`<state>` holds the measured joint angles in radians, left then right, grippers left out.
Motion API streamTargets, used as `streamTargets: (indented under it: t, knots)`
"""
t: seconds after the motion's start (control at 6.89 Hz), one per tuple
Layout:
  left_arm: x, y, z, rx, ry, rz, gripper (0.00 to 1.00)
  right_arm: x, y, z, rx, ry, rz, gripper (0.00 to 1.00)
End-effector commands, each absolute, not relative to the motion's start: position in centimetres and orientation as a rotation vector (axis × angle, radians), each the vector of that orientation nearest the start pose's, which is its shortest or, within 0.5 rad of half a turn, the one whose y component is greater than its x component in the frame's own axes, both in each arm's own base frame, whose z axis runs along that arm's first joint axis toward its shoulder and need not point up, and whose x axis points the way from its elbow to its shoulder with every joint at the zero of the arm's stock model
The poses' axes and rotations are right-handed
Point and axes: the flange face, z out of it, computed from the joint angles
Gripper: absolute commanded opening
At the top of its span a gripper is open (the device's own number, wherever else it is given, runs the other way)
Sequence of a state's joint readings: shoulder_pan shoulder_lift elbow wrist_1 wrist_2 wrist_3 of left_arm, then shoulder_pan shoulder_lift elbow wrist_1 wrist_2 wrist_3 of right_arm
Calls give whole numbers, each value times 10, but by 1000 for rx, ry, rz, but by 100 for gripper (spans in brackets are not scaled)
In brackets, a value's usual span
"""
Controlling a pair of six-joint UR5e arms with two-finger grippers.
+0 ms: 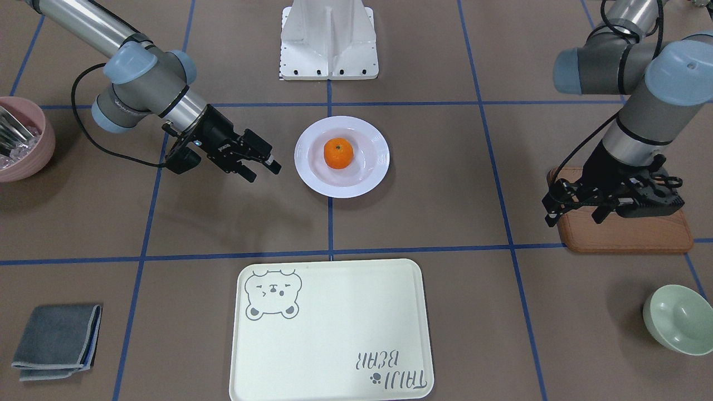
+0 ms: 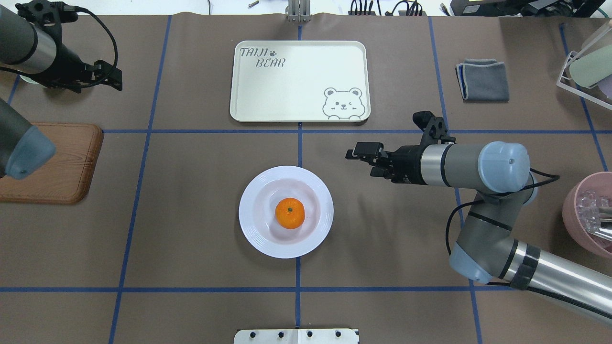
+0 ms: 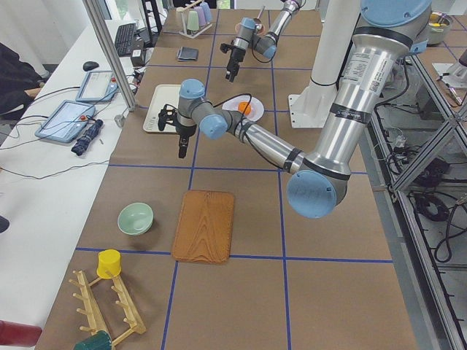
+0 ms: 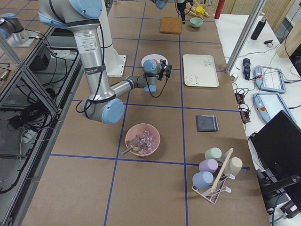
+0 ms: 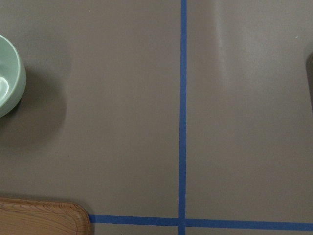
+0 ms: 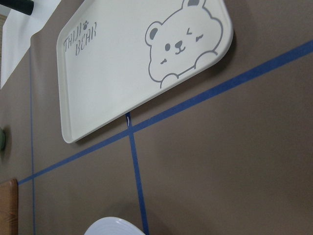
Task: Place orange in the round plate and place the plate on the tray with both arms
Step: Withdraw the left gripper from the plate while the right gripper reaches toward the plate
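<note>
Already the orange (image 2: 289, 213) sits in the round plate's (image 2: 251, 234) sunken centre, mid-worktop, well short of the tray (image 2: 306, 71). The right hand (image 1: 263, 170) hovers near the rim, fingers parted, empty. The left hand (image 1: 572, 219) hangs well off over the wooden board (image 1: 640, 236), likewise parted and empty. Lifted unevenly by two arms, the glossy plate could tilt and roll the fruit out.

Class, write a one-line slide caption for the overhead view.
The orange rests in the round plate; the tray beyond is bare; left claw and right claw hang open, touching neither.
</note>
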<state>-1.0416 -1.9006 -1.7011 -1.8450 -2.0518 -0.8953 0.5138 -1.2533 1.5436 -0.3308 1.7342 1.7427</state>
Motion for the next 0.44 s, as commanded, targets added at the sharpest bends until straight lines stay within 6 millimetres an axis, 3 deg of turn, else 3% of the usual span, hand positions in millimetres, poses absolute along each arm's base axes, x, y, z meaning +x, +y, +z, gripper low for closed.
streamTargets:
  t: [0.0, 0.29]
  knots:
    - [230, -589, 403, 231, 801, -189, 99, -501, -386, 357, 117, -1594, 458, 100]
    - [231, -593, 413, 223, 793, -193, 99, -507, -377, 352, 89, -1633, 469, 100]
